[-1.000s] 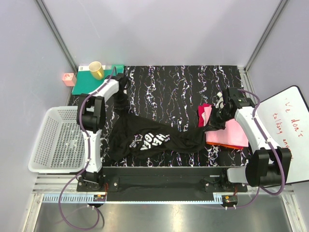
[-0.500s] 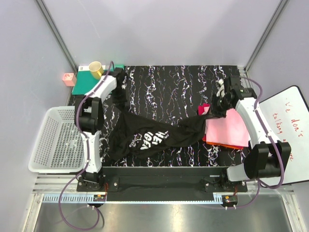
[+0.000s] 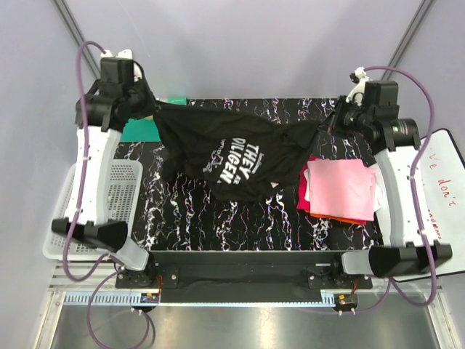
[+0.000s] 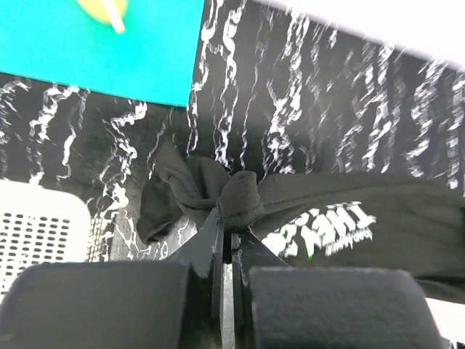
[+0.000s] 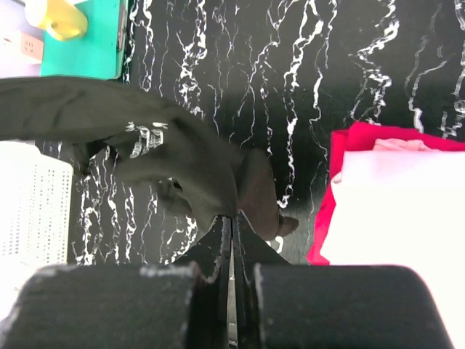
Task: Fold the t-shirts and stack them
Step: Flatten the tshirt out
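Top view: black t-shirt (image 3: 232,156) is strung between both arms over the far part of the table (image 3: 218,233); left gripper (image 3: 151,110) pinches its left corner, right gripper (image 3: 330,123) pinches its right end; long axis runs left-right, slack body sags toward the near side, white lettering faces up and sits skewed to the table edge; folded pink t-shirt (image 3: 341,189) on red t-shirt (image 3: 302,198) lies just near-side of the right gripper, so the right arm is nearer the stack; can't tell if the sagging hem touches it.

Left wrist: jaws pressed together on a bunched wad of black cloth; shirt trails off picture-right; green mat (image 4: 102,51) upper left, basket (image 4: 36,218) lower left.

Right wrist: jaws pressed together on a cloth fold; shirt runs off picture-left; stack below-right.

My read: lay-down comes next, on the open table left of the stack; keep the axis parallel to the table edge.
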{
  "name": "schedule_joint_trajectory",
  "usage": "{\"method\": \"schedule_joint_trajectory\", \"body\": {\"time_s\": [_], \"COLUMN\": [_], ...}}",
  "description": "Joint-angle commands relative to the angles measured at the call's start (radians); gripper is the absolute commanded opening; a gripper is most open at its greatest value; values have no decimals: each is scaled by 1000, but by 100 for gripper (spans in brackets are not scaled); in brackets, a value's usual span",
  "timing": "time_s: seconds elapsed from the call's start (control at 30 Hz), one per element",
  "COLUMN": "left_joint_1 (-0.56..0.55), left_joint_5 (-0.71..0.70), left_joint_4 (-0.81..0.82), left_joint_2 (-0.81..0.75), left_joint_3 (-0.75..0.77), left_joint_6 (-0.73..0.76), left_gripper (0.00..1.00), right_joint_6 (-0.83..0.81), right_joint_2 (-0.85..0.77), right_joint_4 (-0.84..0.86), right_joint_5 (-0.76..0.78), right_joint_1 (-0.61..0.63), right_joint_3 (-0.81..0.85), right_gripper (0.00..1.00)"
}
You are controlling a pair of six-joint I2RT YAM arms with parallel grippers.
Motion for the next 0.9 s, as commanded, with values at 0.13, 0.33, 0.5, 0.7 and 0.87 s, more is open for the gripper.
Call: {"method": "schedule_joint_trajectory", "body": {"time_s": [0.13,0.33,0.5,0.7,0.87], "left_joint_1": [5,4,2,4,4], "left_joint_5": [11,70,139,126,143], "left_joint_4": [2,29,43,43,39], "left_joint_2": [-233,-362,-364,-343,-298], "left_joint_3": [-369,-696,-787,-769,-758], "left_joint_6": [-58,-104,-90,-71,-56], "left_gripper": [0,0,0,0,0], "right_joint_6": [91,224,201,141,132], "right_joint_2": [-231,-213,-177,-50,-24], "right_joint_4": [17,-11,-8,26,-75], "right_joint_5": [32,0,63,-18,-136], "right_joint_1": [2,4,2,4,8], "right_joint_3": [-369,-659,-661,-561,-570], "right_gripper": [0,15,45,45,49]}}
